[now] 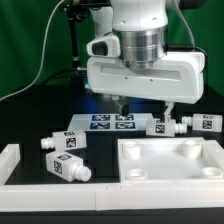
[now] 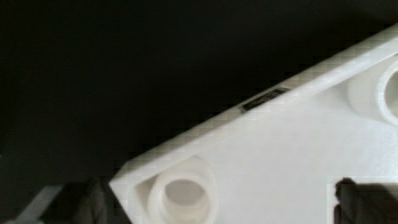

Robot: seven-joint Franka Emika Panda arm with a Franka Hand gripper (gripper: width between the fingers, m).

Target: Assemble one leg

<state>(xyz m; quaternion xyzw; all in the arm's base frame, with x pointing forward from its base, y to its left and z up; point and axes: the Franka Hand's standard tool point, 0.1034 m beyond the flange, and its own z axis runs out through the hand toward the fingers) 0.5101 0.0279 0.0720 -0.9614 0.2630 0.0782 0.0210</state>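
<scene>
Four white legs with tag markers lie on the black table. Two are at the exterior view's left, and two lie behind the tabletop. The large white tabletop lies at the front right. My gripper hangs open and empty above the tabletop's far edge, close to the nearer rear leg. In the wrist view the gripper is open, with dark fingertips on either side of a tabletop corner hole. No leg shows in the wrist view.
The marker board lies behind the tabletop, at centre. A white L-shaped wall runs along the exterior view's left and front edges. Cables hang at the back left.
</scene>
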